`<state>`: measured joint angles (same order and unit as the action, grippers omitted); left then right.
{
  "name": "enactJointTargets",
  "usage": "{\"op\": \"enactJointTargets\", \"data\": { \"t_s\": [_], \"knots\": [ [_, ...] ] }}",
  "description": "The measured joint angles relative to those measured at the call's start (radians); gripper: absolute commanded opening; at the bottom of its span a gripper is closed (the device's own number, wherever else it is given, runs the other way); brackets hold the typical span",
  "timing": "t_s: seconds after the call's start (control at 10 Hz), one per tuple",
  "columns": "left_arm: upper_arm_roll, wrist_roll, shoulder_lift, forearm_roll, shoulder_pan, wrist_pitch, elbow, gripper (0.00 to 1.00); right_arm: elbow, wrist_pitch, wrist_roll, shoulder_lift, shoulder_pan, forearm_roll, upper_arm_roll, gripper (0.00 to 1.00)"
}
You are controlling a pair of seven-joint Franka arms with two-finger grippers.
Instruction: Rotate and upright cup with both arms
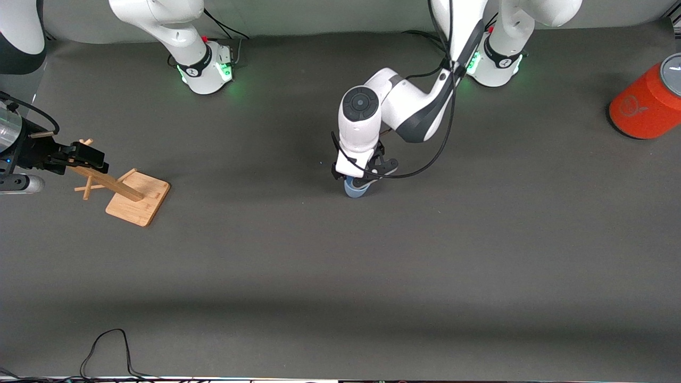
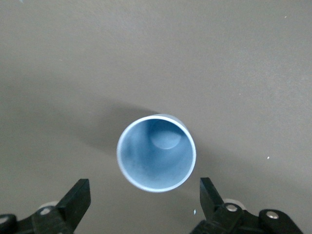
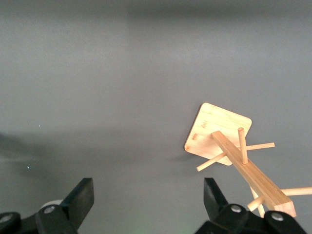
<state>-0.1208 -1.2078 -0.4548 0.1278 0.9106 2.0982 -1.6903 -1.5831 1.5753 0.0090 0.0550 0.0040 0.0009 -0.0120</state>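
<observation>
Now upright cup [image 2: 156, 153] — left gripper [image 2: 144, 202] open above

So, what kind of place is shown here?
Probably a robotics lab bench: two white jointed robot arms fixed on a dark grey mat-covered table, with test props, a small pale-blue plastic cup and a bamboo peg rack.

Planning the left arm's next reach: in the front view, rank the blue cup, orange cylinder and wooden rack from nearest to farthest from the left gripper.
1. Blue cup, directly under the left gripper.
2. Wooden rack, at the right arm's end of the table.
3. Orange cylinder, at the left arm's end.
</observation>
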Motion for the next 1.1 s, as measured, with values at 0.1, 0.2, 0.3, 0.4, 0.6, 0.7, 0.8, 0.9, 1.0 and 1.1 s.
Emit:
{"op": "enactJointTargets", "data": {
  "t_s": [0.1,0.2,0.3,0.4,0.6,0.7,0.8,0.9,1.0,1.1],
  "knots": [
    [-0.016,0.050,0.032,-0.008,-0.011,-0.105,0.034,1.00,0.000,0.000,0.000,0.000,0.000,0.000,0.000,1.00],
    [-0.044,0.137,0.070,-0.024,-0.035,-0.221,0.074,1.00,0.000,0.001,0.000,0.000,0.001,0.000,0.000,1.00],
    [-0.075,0.250,0.111,-0.037,-0.078,-0.322,0.112,1.00,0.000,0.001,0.000,0.000,0.001,-0.001,0.000,1.00],
    [-0.101,0.378,0.150,-0.042,-0.141,-0.394,0.141,1.00,0.000,0.001,0.000,0.000,0.002,-0.001,-0.001,1.00],
    [-0.126,0.686,0.228,-0.046,-0.318,-0.481,0.175,1.00,0.000,0.001,0.000,0.000,0.002,-0.001,-0.002,1.00],
    [-0.130,0.821,0.262,-0.047,-0.416,-0.498,0.184,1.00,0.000,0.001,0.000,0.000,0.003,-0.001,-0.002,1.00],
    [-0.131,0.916,0.287,-0.059,-0.494,-0.499,0.189,1.00,0.000,0.001,0.000,0.000,0.003,-0.001,-0.002,1.00],
    [-0.132,0.978,0.304,-0.076,-0.542,-0.505,0.198,1.00,0.000,0.001,0.000,0.000,0.003,-0.001,-0.003,1.00],
    [-0.131,1.026,0.319,-0.088,-0.564,-0.520,0.206,1.00,0.000,0.001,0.000,0.000,0.003,-0.001,-0.003,1.00],
    [-0.131,1.059,0.336,-0.101,-0.581,-0.536,0.210,1.00,0.000,0.001,0.000,0.000,0.004,-0.001,-0.003,1.00]
  ]
}}
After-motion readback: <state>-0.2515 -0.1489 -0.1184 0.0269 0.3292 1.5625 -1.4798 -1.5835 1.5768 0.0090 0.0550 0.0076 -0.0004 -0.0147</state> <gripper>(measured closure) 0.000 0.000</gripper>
